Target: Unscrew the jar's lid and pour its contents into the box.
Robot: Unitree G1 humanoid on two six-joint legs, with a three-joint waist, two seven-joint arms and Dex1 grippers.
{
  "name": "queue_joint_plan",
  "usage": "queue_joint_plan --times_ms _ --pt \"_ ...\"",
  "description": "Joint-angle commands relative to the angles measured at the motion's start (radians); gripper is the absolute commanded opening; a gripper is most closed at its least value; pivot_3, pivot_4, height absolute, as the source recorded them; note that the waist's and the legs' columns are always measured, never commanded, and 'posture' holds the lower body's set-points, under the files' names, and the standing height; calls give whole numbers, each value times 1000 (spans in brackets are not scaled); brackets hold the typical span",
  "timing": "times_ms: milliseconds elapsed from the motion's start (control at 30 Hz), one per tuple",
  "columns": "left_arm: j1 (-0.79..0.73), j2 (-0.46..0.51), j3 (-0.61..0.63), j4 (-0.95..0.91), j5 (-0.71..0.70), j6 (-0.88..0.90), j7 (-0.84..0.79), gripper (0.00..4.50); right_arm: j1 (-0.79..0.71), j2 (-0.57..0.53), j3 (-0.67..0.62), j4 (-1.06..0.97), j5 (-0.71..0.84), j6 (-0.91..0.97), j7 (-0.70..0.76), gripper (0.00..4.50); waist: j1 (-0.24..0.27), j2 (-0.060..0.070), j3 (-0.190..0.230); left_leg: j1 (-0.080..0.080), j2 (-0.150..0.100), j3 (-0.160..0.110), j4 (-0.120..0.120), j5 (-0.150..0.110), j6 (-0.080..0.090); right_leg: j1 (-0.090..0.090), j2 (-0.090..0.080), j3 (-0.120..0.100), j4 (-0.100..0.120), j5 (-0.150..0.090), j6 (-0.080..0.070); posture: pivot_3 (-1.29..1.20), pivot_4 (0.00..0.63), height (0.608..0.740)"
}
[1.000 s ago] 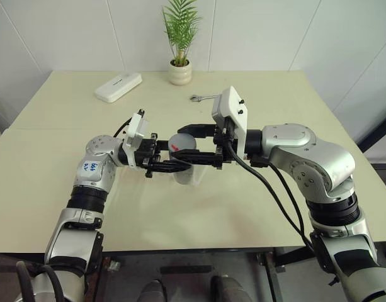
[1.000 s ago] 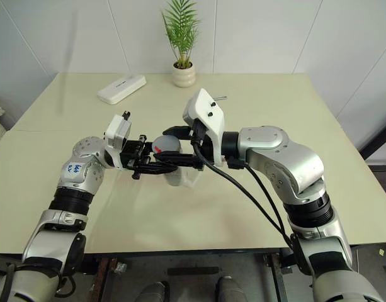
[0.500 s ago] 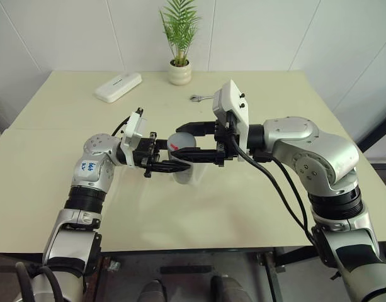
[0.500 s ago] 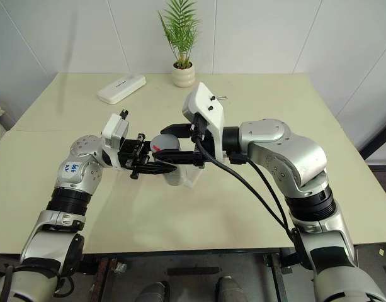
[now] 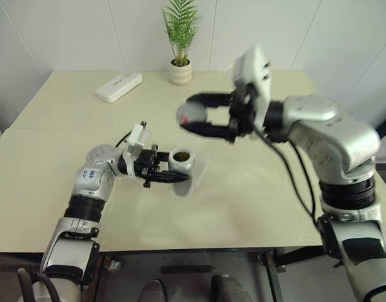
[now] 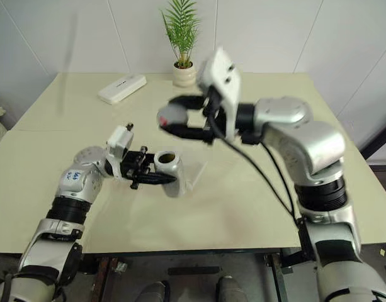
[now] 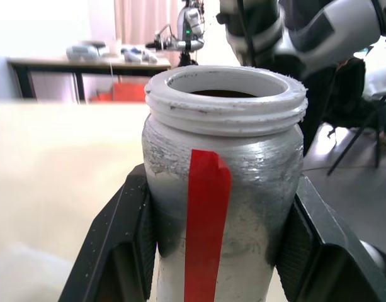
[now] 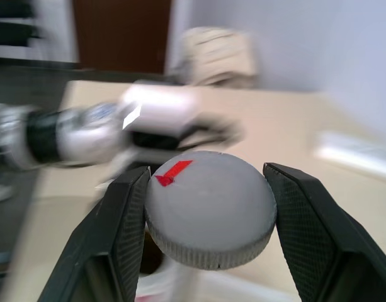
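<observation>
The pale cream table [image 5: 67, 207] carries everything. Well back on it stand a white pot with a green palm-like plant [image 5: 179, 69] and a white oblong device [image 5: 118, 87], both well apart from the work.

Above the middle of the table, the right gripper [image 5: 194, 117] is clamped on the round grey disc-shaped lid with a red mark on top [image 8: 210, 207], one black finger on each side of its ribbed rim; the lid is off and lifted clear above the jar.

Lower down, the left gripper [image 7: 215, 251] is closed around the body of the small silvery-grey cylindrical jar with a red stripe down its side [image 7: 221, 182], holding it upright over the table with its white threaded mouth open.

Just beside the jar lies the shallow clear plastic box [image 5: 199, 171], hard to make out.

Inside the jar, dark brown contents [image 5: 180, 155] show at the mouth.

The jar looks rigid and light, its painted wall fairly smooth, so I judge a firm mid-body hold best; tipped gently, the loose bits should slide out readily and could scatter past the low box.
</observation>
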Motion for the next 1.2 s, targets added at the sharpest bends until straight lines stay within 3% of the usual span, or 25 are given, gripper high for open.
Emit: queue_joint_plan --times_ms 33,267,500,800,1200 --pt "-23 15 6 -32 -7 -3 -70 2001 -25 -9 -15 4 -10 -29 13 2537 -2 0 0 0 0 0 0 0 0 0 0 0 0 0 0 0 150 740" --pt "-59 44 51 10 9 -55 -34 2001 37 -63 -40 24 -58 -18 -24 2537 1 0 0 0 0 0 0 0 0 0 0 0 0 0 0 0 150 740" --pt "-102 125 122 84 48 -111 26 2001 248 -159 -62 16 -165 18 -140 2537 -1 1 1 0 0 1 0 0 0 0 0 1 -1 0 0 0 150 740" --pt "-104 146 187 174 124 -239 176 2001 517 -79 -68 36 -246 34 -310 2537 0 2 1 0 0 1 0 -1 1 0 0 1 0 0 0 0 150 740" --pt "-115 118 210 209 165 -356 303 2001 630 -7 -75 99 -302 -9 -381 2537 0 1 1 0 0 2 1 -1 0 0 0 2 0 0 1 0 150 740"
